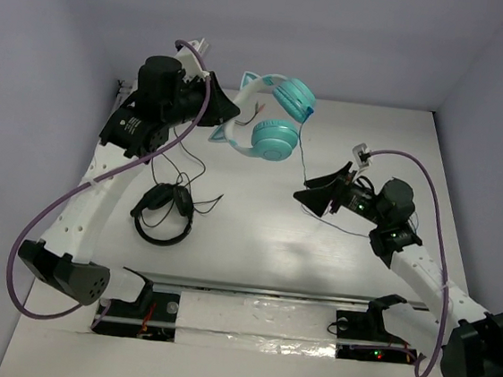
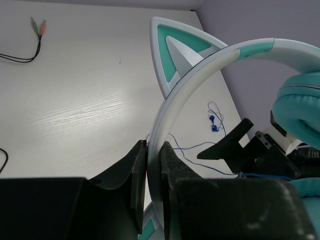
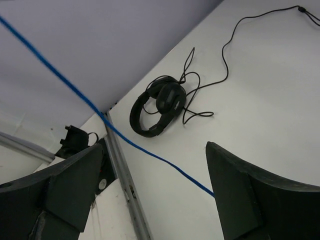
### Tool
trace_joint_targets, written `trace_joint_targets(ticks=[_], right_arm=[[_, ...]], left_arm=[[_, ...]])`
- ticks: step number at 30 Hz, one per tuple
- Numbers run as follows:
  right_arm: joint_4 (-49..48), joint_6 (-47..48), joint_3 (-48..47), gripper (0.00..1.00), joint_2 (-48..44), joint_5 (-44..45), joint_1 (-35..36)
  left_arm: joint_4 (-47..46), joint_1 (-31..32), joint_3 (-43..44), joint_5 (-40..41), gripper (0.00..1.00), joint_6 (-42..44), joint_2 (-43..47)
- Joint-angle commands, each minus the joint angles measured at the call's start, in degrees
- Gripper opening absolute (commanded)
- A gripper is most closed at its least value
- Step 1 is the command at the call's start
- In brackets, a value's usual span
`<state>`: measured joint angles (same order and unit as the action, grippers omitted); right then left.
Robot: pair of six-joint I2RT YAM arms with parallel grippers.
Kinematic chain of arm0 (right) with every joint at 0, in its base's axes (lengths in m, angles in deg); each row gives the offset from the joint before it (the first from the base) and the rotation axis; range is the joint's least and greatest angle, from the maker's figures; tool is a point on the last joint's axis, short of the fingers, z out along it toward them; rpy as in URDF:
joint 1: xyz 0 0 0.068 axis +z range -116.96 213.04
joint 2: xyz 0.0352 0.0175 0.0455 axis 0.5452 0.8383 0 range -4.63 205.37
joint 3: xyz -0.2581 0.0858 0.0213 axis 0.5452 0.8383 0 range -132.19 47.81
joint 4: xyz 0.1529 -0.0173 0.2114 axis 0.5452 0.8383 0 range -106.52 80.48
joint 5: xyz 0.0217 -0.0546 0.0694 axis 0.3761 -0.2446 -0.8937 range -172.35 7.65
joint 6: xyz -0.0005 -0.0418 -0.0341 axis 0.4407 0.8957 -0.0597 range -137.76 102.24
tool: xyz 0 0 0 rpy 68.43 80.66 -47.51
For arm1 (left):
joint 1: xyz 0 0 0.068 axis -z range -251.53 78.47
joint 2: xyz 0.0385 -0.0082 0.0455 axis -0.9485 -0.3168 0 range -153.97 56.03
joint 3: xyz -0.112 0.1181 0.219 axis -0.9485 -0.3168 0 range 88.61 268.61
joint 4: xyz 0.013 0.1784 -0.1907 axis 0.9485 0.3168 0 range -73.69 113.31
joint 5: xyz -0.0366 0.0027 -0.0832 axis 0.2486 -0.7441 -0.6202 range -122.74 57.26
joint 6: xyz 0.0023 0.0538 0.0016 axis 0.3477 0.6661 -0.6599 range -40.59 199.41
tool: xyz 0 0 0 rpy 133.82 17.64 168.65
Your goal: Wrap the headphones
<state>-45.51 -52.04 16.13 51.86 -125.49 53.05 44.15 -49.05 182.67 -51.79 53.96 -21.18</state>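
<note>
Bench [image 1: 272, 245]: headphones [image 1: 270, 136] held aloft over the far side, headband pinched in left hand [image 2: 152, 150]. Right hand [image 3: 152, 150] spread wide, blue cord [image 3: 125, 137] crossing between its fingers. Best to close gently and keep the cord taut while looping.

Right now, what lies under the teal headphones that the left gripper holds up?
Beneath the headphones shows white table and their blue cord, running toward the right gripper. The cups hide the spot directly below.
</note>
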Motion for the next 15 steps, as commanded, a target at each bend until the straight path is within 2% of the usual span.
trace_joint_targets(ticks=[1, 4, 7, 8, 10, 13, 15], right_arm=[[-4.8, 0.6, -2.4, 0.89, 1.7, 0.6, 1.0], [-8.3, -0.7, -1.5, 0.87, 5.6, 0.1, 2.7], [-9.5, -0.5, -1.1, 0.79, 8.7, 1.5, 5.6], [-10.0, -0.6, -0.8, 0.73, 9.2, 2.2, 6.2], [-12.1, -1.6, 0.8, 0.7, 10.3, 4.1, 7.0], [-14.3, -3.2, 3.0, 0.59, 11.0, 6.7, 7.5], [-15.6, -4.0, 3.8, 0.46, 11.4, 6.9, 7.5]], left_arm=[[-5.0, -0.1, 2.3, -4.0, 0.0, -2.3, 4.1], [-5.9, -0.1, 2.4, -5.3, 0.0, -3.0, 4.3], [-6.2, -0.1, 3.1, -6.1, 0.0, -4.0, 3.7], [-6.1, -0.1, 3.5, -6.1, 0.0, -4.2, 3.6], [-6.4, -0.1, 4.4, -6.2, 0.0, -4.9, 2.9], [-6.8, -0.1, 5.8, -4.0, 0.0, -6.1, 2.0], [-8.1, -0.1, 5.4, -4.4, 0.0, -7.3, 1.2]])
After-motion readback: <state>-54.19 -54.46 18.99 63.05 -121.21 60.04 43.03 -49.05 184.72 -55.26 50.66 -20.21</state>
